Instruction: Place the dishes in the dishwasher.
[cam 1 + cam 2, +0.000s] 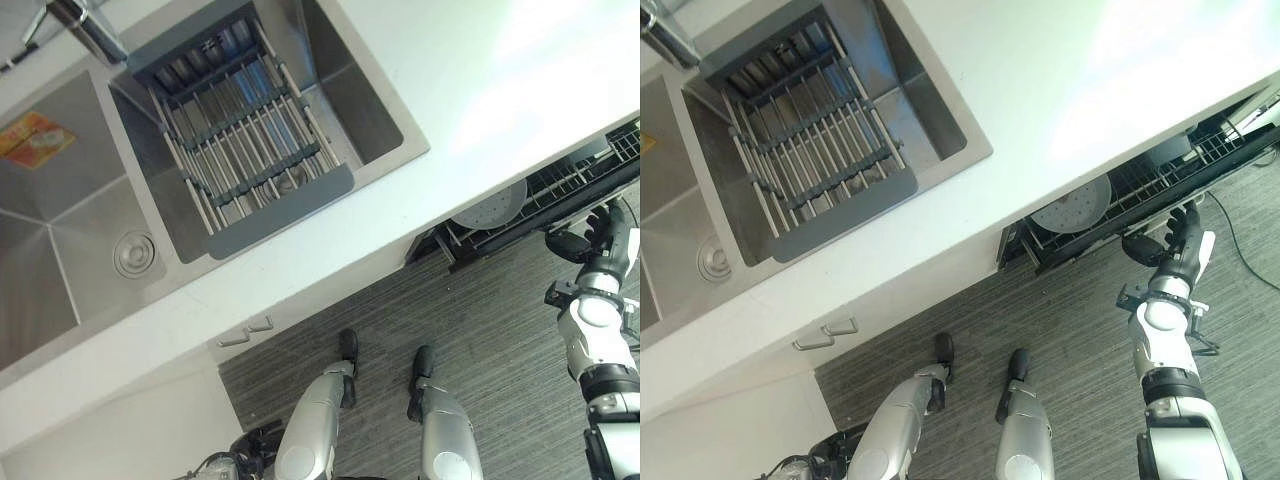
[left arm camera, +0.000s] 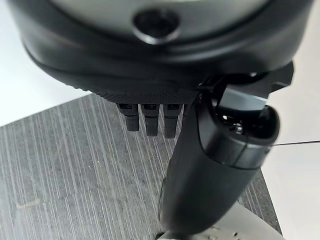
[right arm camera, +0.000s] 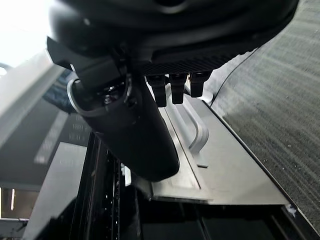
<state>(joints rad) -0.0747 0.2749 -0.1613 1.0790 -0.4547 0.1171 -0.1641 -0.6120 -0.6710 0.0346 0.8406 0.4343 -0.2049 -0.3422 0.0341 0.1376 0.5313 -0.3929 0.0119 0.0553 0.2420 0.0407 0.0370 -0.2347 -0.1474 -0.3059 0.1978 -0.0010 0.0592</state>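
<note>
Plate (image 1: 1072, 211) first: one pale round dish lay flat in the dark wire rack (image 1: 1140, 190) of the dishwasher, which was pulled out from under the white counter (image 1: 1110, 70). My right hand (image 1: 1180, 235) was stretched toward the front of that rack, just beside its outer edge, and I could not tell from above whether it touched the wire. From my right wrist, my fingers (image 3: 172, 92) hung fairly straight and loose, the thumb (image 3: 135, 135) standing apart from them, nothing pinched between. Past them lay the silver dishwasher door (image 3: 225, 175) with its curved handle (image 3: 197, 127), and the grey striped floor (image 3: 290, 90) ran alongside it.

My left hand (image 2: 150, 117) hung low over the same striped floor, fingers relaxed and empty, thumb off to one side, holding nothing.

Up on the counter, the steel sink (image 1: 60, 230) sat well apart from the dishwasher. A grey slatted drying rack (image 1: 245, 140) spanned one basin, with no dishes on it that I could make out. The round drain (image 1: 133, 254) lay in the other basin, and a faucet (image 1: 85, 25) stood at the sink's far edge.
</note>
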